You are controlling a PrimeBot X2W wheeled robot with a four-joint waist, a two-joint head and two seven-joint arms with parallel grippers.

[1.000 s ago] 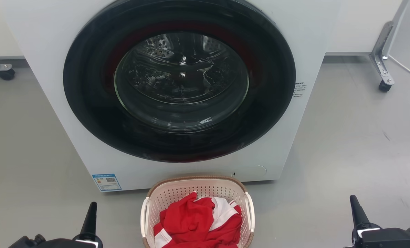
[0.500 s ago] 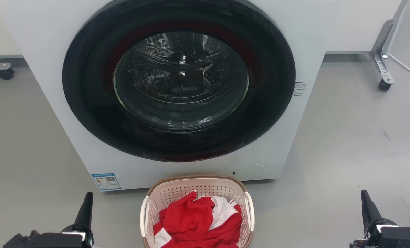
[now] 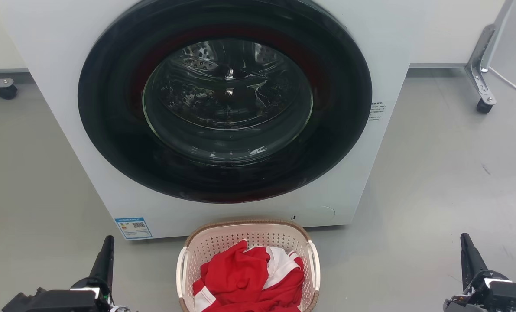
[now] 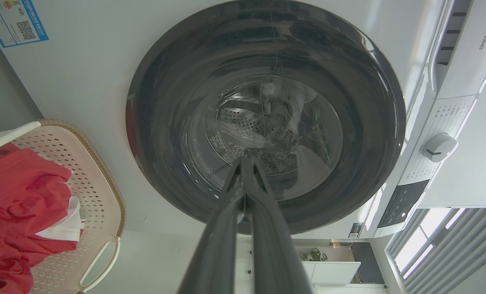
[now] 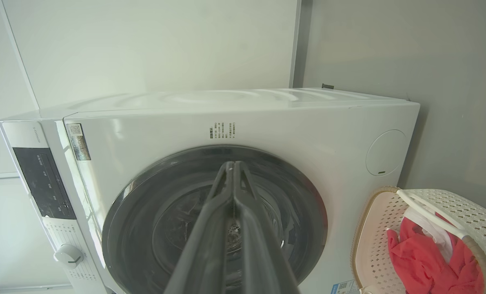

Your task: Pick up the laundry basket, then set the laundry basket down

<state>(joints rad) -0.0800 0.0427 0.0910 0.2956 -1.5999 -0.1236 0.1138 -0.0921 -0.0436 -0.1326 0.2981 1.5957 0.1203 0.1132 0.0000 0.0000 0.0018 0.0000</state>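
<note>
A: Left hand?
B: Low left in the head view. Fingers pressed together, tips meeting, nothing between them. Touches nothing; its wrist view shows the same.
A: Right hand?
B: Low right. Also closed to the tips and empty, in the air over the floor.
A: Laundry basket?
B: On the floor, just in front of the washer, below the round dark door. Can't tell if the rim touches the washer front.
A: Relative to the hands?
B: Between them, well apart from both. Neither hand is on the white side handles.
A: Contents?
B: Red garment with white parts, crumpled inside, sitting below the brown rim.
A: Basket upright?
B: Yes, upright, open side up.
A: Washer door?
B: Shut, drum visible through the glass.
</note>
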